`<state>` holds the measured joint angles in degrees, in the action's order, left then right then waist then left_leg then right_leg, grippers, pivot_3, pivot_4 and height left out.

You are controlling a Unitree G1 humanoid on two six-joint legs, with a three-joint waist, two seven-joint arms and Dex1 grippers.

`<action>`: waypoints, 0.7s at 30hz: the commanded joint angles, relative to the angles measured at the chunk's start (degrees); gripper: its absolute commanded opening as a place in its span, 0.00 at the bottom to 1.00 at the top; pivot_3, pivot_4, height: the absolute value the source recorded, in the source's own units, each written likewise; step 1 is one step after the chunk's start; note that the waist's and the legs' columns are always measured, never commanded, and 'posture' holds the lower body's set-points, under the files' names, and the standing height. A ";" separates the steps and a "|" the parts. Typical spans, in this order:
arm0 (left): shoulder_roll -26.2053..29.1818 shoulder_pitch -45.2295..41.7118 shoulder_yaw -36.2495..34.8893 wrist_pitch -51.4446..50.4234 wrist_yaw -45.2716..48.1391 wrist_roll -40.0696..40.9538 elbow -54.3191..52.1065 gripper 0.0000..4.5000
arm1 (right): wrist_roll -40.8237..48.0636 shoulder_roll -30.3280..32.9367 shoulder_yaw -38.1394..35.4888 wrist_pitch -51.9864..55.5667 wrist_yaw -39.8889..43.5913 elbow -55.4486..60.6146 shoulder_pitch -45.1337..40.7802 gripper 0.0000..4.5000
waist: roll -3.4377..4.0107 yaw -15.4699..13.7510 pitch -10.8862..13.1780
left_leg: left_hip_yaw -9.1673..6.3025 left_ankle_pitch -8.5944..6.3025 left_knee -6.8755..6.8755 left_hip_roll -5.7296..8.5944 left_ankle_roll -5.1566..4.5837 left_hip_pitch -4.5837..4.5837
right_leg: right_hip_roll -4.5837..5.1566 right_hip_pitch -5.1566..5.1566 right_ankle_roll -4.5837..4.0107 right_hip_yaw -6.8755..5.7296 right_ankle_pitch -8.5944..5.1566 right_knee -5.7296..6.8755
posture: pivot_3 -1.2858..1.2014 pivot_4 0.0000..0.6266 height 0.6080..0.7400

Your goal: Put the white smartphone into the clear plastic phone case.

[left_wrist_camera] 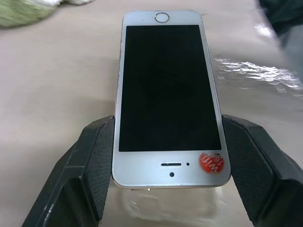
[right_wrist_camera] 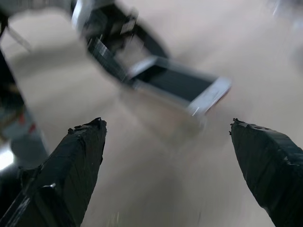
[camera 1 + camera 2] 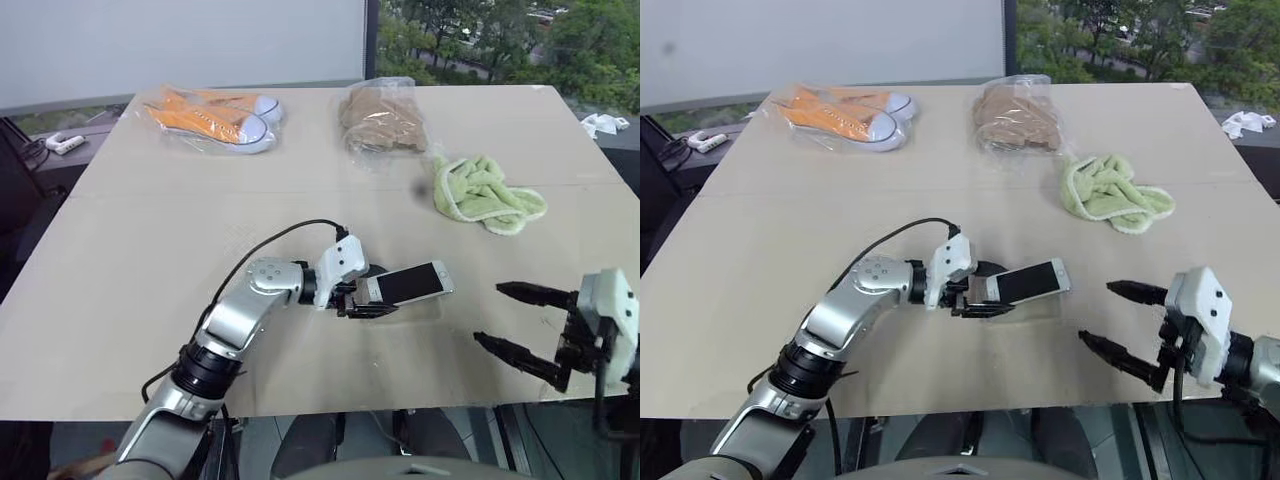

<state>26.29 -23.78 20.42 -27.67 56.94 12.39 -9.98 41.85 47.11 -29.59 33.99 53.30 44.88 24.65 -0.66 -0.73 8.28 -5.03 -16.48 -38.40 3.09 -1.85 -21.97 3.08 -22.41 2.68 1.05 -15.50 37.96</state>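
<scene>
Gripping the white smartphone point(image 3: 408, 283), a flat slab with a black screen, white bezel and rounded corners, the left gripper point(image 3: 372, 300) has its two black fingers point(image 1: 92, 163) pinched on the long edges near the earpiece end, where a small red round sticker point(image 1: 211, 163) sits on the bezel. The phone juts out screen-up and slightly raised over the beige tabletop point(image 3: 150, 250), its home-button end pointing toward the right gripper point(image 3: 515, 322). Held by one end like that, most of its length is left free, which I'd guess is meant to let that free part slide into a shell.

The clear plastic phone case point(image 1: 165, 208) is hard to make out: from the left wrist, a faint glossy patch shows on the table just beneath the phone's gripped end, and I take that for the case, though its outline cannot be told.

The right gripper hovers off the phone's free end, near but apart from it, jaws spread wide and holding nothing, perhaps ready to steady the case.

Well beyond the phone, at the table's far side, lie a pair of orange sneakers in a clear bag point(image 3: 212, 117), a brown bundle in a crinkly bag point(image 3: 382, 120), and a crumpled pale green towel point(image 3: 485, 192), all out of the working area.
</scene>
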 commanded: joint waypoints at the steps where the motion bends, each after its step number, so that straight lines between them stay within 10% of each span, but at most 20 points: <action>1: -1.16 -0.47 0.99 3.46 -1.02 -1.50 0.08 0.64 | 0.00 -0.50 -1.21 -2.54 0.67 0.44 0.18 1.00 | 0.00 0.01 0.00 | 0.03 0.00 0.00 0.00 0.00 0.01 | 0.00 0.00 0.00 0.03 0.00 0.01 | 0.52 0.24 1.00; 21: -1.47 0.85 5.13 12.26 1.08 -6.73 7.32 0.64 | -1.06 -1.20 2.21 -4.00 -1.19 2.23 -0.15 1.00 | 0.00 -0.10 0.00 | -0.04 -0.01 0.00 -0.01 -0.01 0.17 | 0.03 0.21 0.01 -0.05 0.00 -0.04 | 0.52 0.24 1.00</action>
<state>25.23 -22.82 25.23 -15.58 58.30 6.23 -3.12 40.68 45.75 -27.38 30.88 52.78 45.01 25.14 -0.66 -0.83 8.28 -5.07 -16.49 -38.40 3.09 -1.86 -21.80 3.11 -22.19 2.68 1.01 -15.51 37.92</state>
